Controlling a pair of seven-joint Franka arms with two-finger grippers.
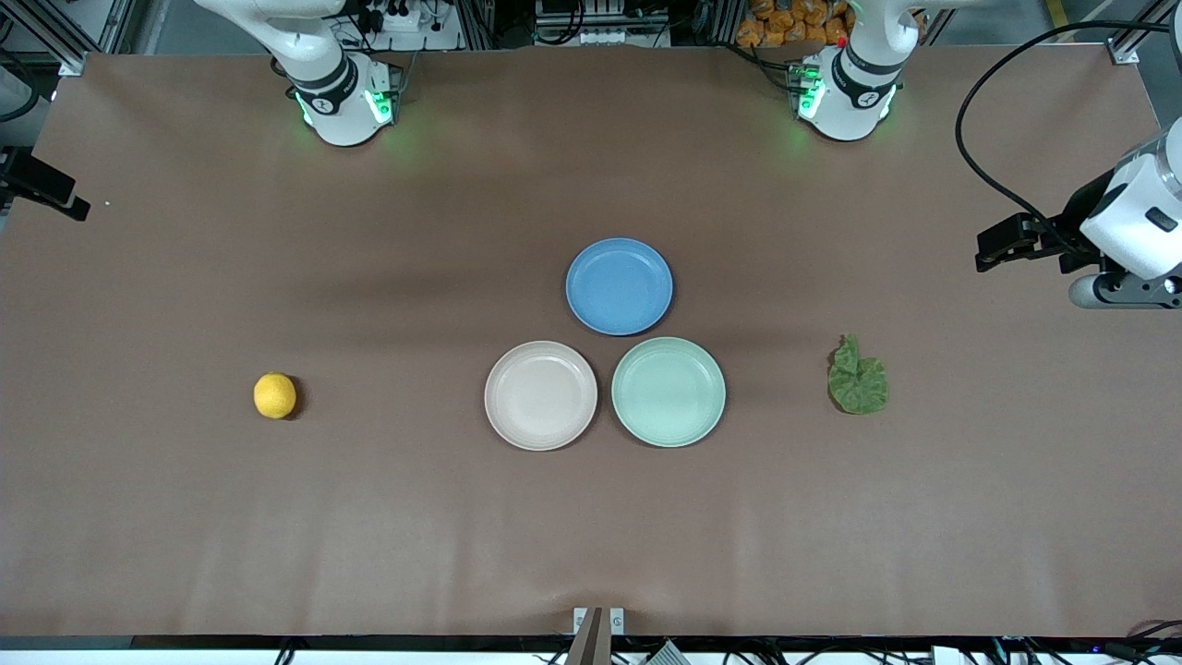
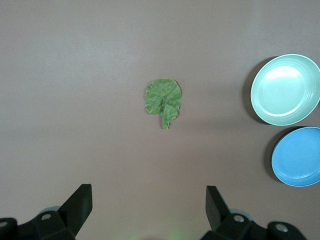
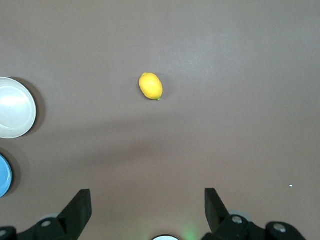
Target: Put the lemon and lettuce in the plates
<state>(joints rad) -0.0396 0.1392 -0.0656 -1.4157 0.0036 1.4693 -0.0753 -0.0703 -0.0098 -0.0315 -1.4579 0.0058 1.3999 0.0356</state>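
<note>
The yellow lemon (image 1: 275, 395) lies on the brown table toward the right arm's end and shows in the right wrist view (image 3: 150, 86). The dark green lettuce (image 1: 858, 377) lies flat toward the left arm's end and shows in the left wrist view (image 2: 163, 97). The beige plate (image 1: 540, 395) and the mint green plate (image 1: 668, 392) sit side by side mid-table, both empty. My left gripper (image 2: 148, 205) is open and empty, high over the table's end near the lettuce. My right gripper (image 3: 148, 206) is open and empty, high over the other end near the lemon.
An empty blue plate (image 1: 619, 285) sits just farther from the front camera than the two other plates, touching distance from both. The two arm bases (image 1: 346, 102) (image 1: 845, 92) stand at the table's back edge. A black cable (image 1: 979, 157) loops above the left arm's end.
</note>
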